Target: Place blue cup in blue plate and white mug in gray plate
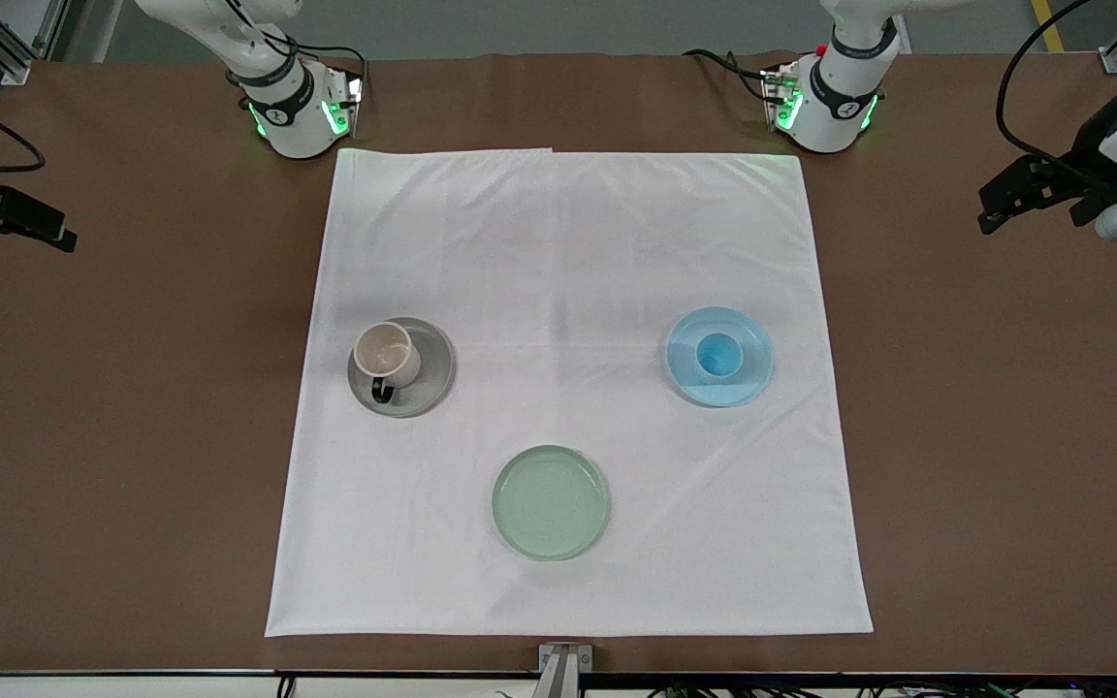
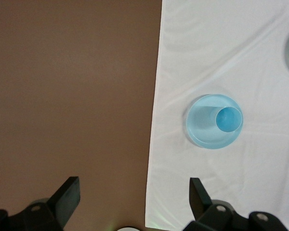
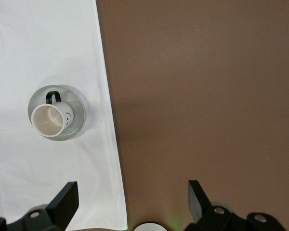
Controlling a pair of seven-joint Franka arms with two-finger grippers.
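On the brown table (image 1: pixel 132 407) lies a white cloth (image 1: pixel 568 252), and everything sits on it. Toward the right arm's end of the cloth, the gray plate (image 1: pixel 430 380) carries the white mug (image 1: pixel 386 355), upright, handle toward the front camera. Toward the left arm's end, the blue plate (image 1: pixel 749 376) holds the blue cup (image 1: pixel 718 354), seemingly upright. A pale green plate (image 1: pixel 551 502) lies nearest the camera. The left gripper (image 2: pixel 135 202) waits and the right gripper (image 3: pixel 133 201) moves high over bare table off the cloth's edges, fingers spread, grasping nothing.
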